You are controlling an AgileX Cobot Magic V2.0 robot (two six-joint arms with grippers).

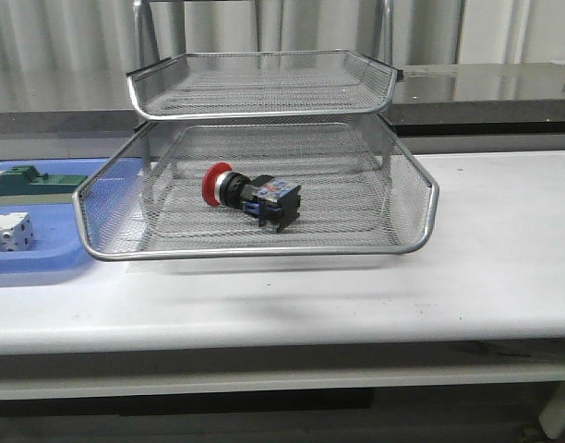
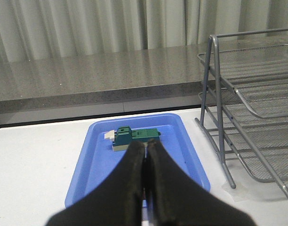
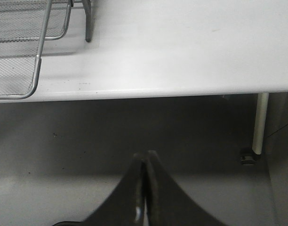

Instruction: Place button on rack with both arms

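Front view: the button (image 1: 250, 196) lies on its side on the mesh floor of the lower pulled-out tray of the rack (image 1: 264, 245), near the tray's middle. Its red mushroom head points toward 9 o'clock, the black collar sits behind it, and the blue-black block body trails toward 3 o'clock. A 2nd tray sits above it. At 9 o'clock from the rack, a blue tray (image 1: 42, 263) holds a green block (image 1: 38, 183) and a white block (image 1: 10, 231). Neither of my arms shows here.

Left wrist view: my left gripper (image 2: 146, 155) has its 2 black fingers (image 2: 132, 174) pressed together, holding nothing. Beyond the tips lie the blue tray and green block, with the rack's frame legs beside them on the white table (image 2: 36, 160).

Right wrist view: my right gripper (image 3: 146, 162) is likewise closed with fingertips meeting, empty, and hangs over the floor off the table's front edge. A corner of the rack is visible on the table.
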